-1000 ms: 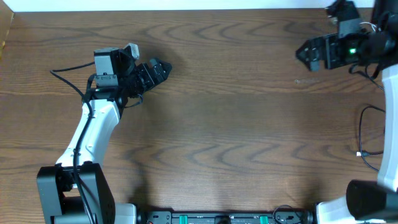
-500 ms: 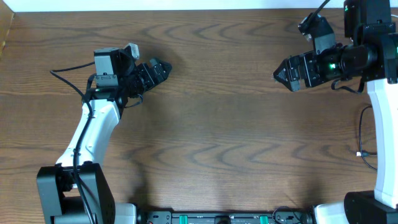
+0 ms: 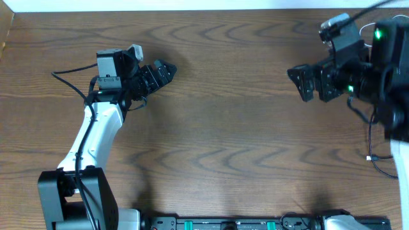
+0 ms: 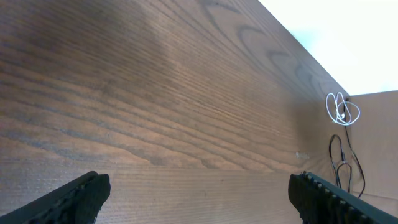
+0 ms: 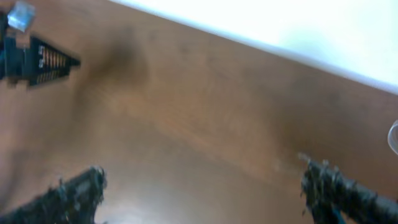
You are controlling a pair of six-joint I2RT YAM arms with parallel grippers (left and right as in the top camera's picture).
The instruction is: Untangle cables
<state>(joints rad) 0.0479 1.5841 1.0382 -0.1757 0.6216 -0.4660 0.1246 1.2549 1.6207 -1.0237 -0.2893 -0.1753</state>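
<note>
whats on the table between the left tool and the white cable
Nothing; the left wrist view shows only bare wooden table from the left tool to the white cable looped near the far edge.

The left arm is a white link on a black base, ending in the black left gripper. Far from that base, the right arm is black with green lights.

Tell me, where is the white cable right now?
In the left wrist view, the white cable lies looped by the table's far edge on the right, just beyond the black cable.
</note>
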